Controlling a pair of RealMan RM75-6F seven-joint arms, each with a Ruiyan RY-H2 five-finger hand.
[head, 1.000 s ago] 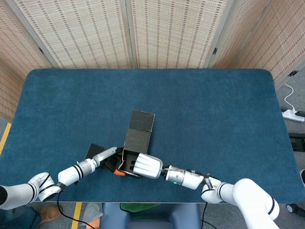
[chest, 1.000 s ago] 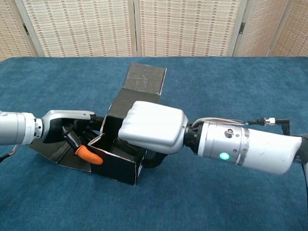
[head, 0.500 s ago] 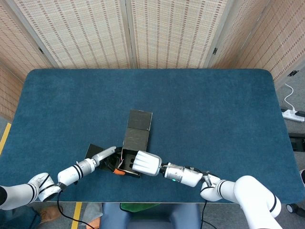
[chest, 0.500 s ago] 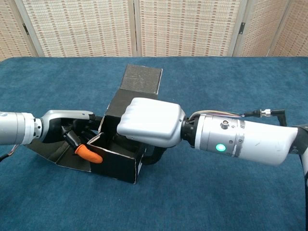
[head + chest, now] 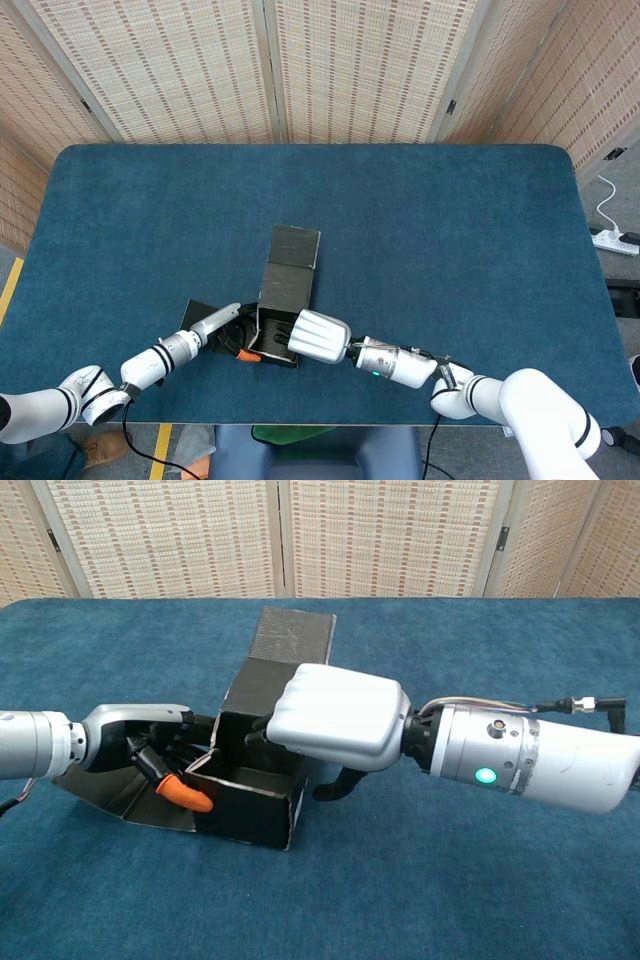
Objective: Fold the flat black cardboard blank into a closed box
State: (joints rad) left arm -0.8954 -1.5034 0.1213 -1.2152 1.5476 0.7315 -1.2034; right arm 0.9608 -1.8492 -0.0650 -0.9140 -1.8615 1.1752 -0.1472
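The black cardboard box point(image 5: 283, 303) is partly folded and open at the top, near the table's front edge. Its lid flap point(image 5: 294, 635) stands out behind it. My right hand point(image 5: 338, 716) lies over the box's right side point(image 5: 295, 810), with fingers curled over the top edge and a dark thumb outside the wall. My left hand point(image 5: 145, 742) reaches in from the left over the spread side flap point(image 5: 120, 800). Its orange fingertip point(image 5: 186, 793) is at the box's front left corner. The box hides whether it pinches the wall. Both also show in the head view: right hand point(image 5: 318, 336), left hand point(image 5: 222, 324).
The blue table cloth point(image 5: 450, 250) spreads wide around the box. Woven screens point(image 5: 350, 70) stand behind the table. A power strip point(image 5: 615, 240) lies on the floor at the right.
My right hand has shifted right and turned on the box's right side. The box now stands squarer, with its lid flap sloping about as before. The left hand has barely moved.
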